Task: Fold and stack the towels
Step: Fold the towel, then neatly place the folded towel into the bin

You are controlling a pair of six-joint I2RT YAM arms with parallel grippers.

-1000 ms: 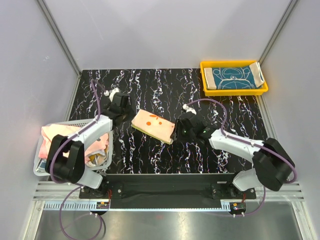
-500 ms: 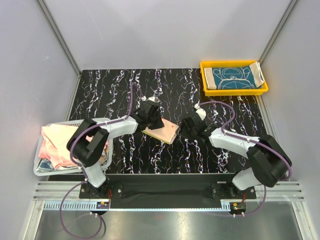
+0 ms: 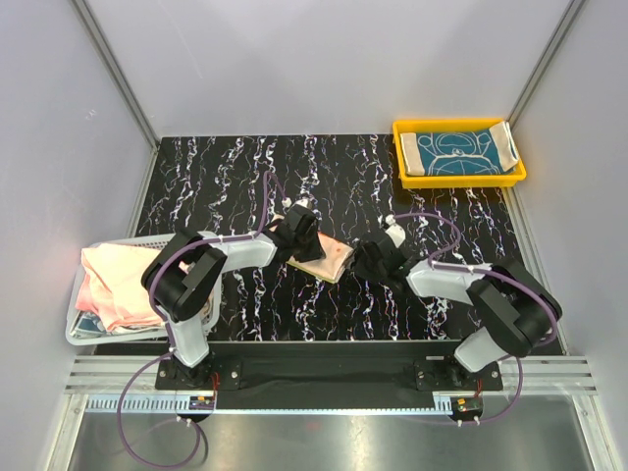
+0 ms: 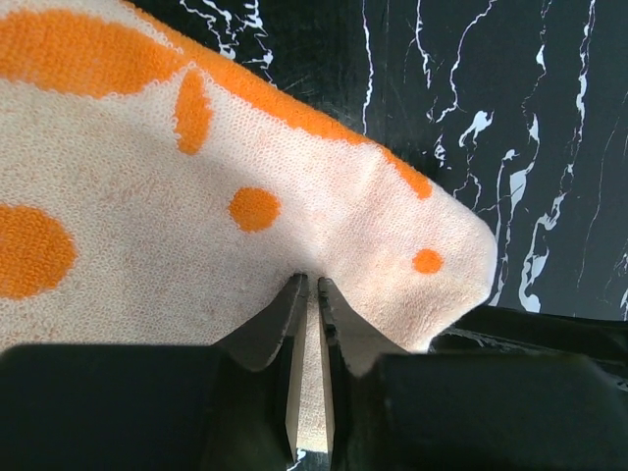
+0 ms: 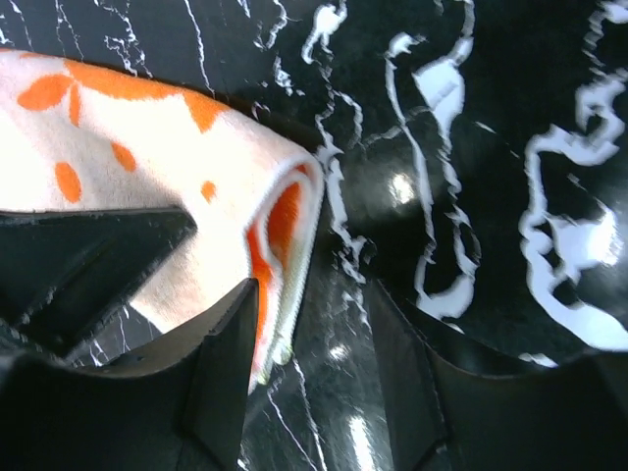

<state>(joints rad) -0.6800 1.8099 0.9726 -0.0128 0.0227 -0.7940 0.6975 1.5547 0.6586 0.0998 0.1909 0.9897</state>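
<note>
A folded orange-and-cream towel [image 3: 332, 257] lies on the black marbled table, mid-front. My left gripper [image 3: 302, 235] sits on its left part. In the left wrist view the jaws [image 4: 307, 294] are nearly together, pinching a ridge of the towel [image 4: 196, 196]. My right gripper [image 3: 365, 260] is at the towel's right end. It stands open [image 5: 312, 294], with the folded edge of the towel [image 5: 285, 226] against its left finger and bare table in the gap. A teal towel [image 3: 456, 152] lies flat in the yellow tray [image 3: 461, 181]. Pink towels [image 3: 113, 280] fill the basket.
The white mesh basket [image 3: 71, 329] stands at the front left edge, beside the left arm's base. The yellow tray is at the back right corner. Grey walls close in the table on three sides.
My left arm swung right from near the basket onto the orange-and-cream towel and closed on its fabric. My right gripper opened at the towel's right end.
</note>
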